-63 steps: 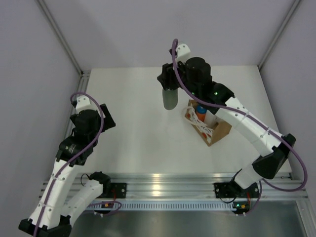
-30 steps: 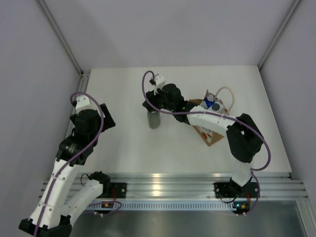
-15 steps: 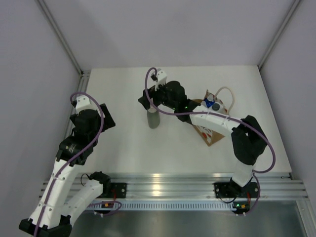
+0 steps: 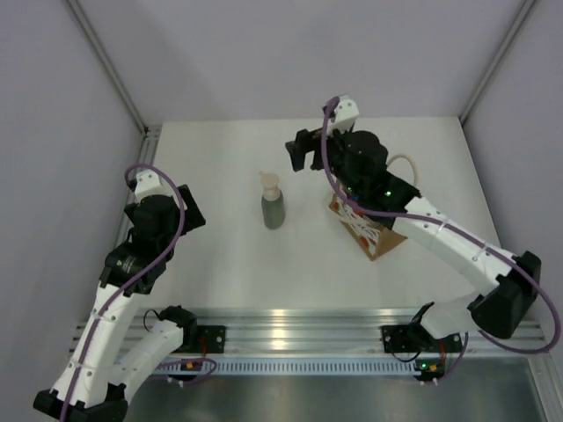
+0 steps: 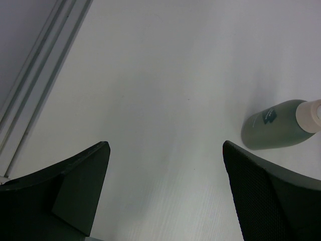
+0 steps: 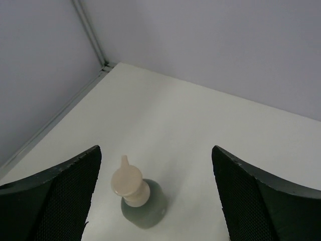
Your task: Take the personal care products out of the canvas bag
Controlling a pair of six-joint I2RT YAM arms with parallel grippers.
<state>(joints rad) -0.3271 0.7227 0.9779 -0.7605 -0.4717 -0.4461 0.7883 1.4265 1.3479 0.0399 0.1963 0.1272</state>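
the pump bottle [image 4: 274,212] is grey-green with a cream top, the canvas bag [image 4: 388,239] is brown with a white, red-marked side

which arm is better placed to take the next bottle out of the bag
Right: the right end effector, open, hovers close to the bag, while the left end effector sits far off near the table edge.

Desk [image 4: 220,264]: white, matte and flat, bordered by metal on its left and near sides.
Back wall [image 4: 290,53]: plain pale lilac-grey, rising from the desk's far edge.
Left wall [image 4: 44,176]: same pale colour, unmarked.
Right wall [image 4: 537,176]: same pale colour, unmarked.
Left corner post [image 4: 106,61]: thin grey metal strip where two walls meet.
Right corner post [image 4: 497,61]: matching strip on the other side.
Near rail [image 4: 299,327]: silver grooved metal along the desk's near edge, with a bright glare patch.
Left edge strip [image 5: 40,85]: grey grooved metal beside the desk.
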